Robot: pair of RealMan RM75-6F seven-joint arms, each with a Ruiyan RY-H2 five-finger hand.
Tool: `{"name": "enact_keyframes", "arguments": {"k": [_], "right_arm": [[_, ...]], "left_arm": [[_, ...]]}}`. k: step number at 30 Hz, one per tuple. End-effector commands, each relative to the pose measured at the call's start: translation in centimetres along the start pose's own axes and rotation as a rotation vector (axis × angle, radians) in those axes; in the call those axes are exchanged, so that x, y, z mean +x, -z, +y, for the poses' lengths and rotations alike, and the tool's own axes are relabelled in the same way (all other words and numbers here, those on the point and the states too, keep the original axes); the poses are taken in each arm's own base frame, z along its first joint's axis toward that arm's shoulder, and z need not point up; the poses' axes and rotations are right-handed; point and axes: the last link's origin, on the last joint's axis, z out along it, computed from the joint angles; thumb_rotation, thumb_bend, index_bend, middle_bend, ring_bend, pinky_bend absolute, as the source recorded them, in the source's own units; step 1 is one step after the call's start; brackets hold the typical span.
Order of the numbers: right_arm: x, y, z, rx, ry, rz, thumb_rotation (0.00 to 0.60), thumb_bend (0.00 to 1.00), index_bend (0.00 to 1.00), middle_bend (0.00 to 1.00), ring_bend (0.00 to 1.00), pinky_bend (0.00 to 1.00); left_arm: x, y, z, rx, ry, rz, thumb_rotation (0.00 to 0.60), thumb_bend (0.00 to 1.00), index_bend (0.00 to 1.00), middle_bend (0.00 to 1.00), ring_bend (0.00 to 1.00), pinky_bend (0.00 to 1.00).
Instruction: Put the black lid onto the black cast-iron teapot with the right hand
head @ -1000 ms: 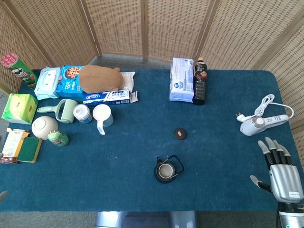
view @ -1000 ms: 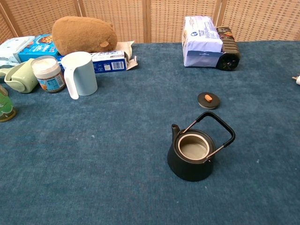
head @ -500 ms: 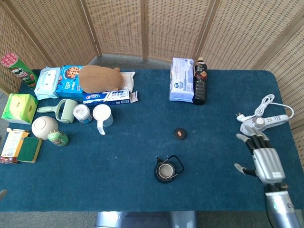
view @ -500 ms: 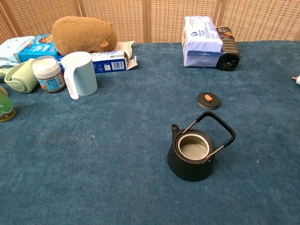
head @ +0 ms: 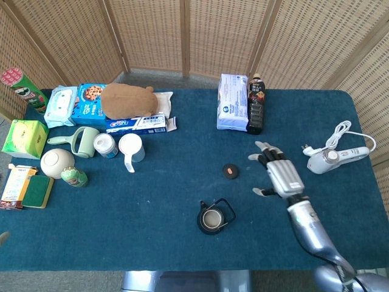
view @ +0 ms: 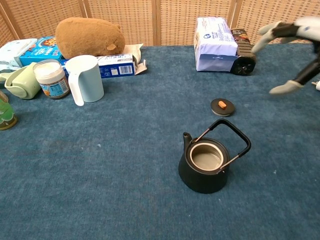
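One small round black lid [head: 230, 171] with an orange knob lies flat on the blue tabletop [head: 152, 207], just beyond the open black teapot [head: 211, 218]. Right hand [head: 278, 175] hovers beside it, fingers [head: 265, 147] spread, holding nothing. Wicker screens [head: 182, 33] stand behind.

No wording can be read with any certainty: the long blue-and-white toothpaste carton [view: 118, 65] bears blue lettering, the dark drink bottle [head: 256, 104] a printed label, the blue biscuit packet [head: 91, 102] pictures (all too small to make out).
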Motion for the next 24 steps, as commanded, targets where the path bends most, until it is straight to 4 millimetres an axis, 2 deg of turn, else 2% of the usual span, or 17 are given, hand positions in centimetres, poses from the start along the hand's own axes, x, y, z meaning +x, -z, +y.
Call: {"name": "enact_keyframes", "arguments": {"k": [1,6,14,24], "right_arm": [[-2.0,-2.8,-1.1,-0.018,-0.022,-0.061,0.6,0.13,0.27,0.04,0.04,0.0],[-3.7,-5.3,-1.4,-0.064,0.009,-0.079,0.6,0.13,0.29,0.04,0.03,0.0],[-5.5,-7.4,-0.9,-0.15,0.029,-0.104,0.6,0.13,0.3,0.03,0.03,0.0],[-6.2,-8.4,0.0,-0.204,0.049,-0.132,0.6,0.13,0.3,0.03,0.03,0.0]], "left_arm": [[0.0,-0.3,-0.1,0.012,-0.002,-0.002,0.6,0.17,0.0,0.0,0.0,0.07],[0.2,-0.4,-0.2,0.02,0.003,0.003,0.6,0.17,0.0,0.0,0.0,0.07],[0.1,-0.6,-0.3,0.024,0.001,-0.005,0.6,0.17,0.0,0.0,0.0,0.07],[0.0,-0.8,-0.3,0.033,-0.005,-0.009,0.6,0.17,0.0,0.0,0.0,0.07]]}}
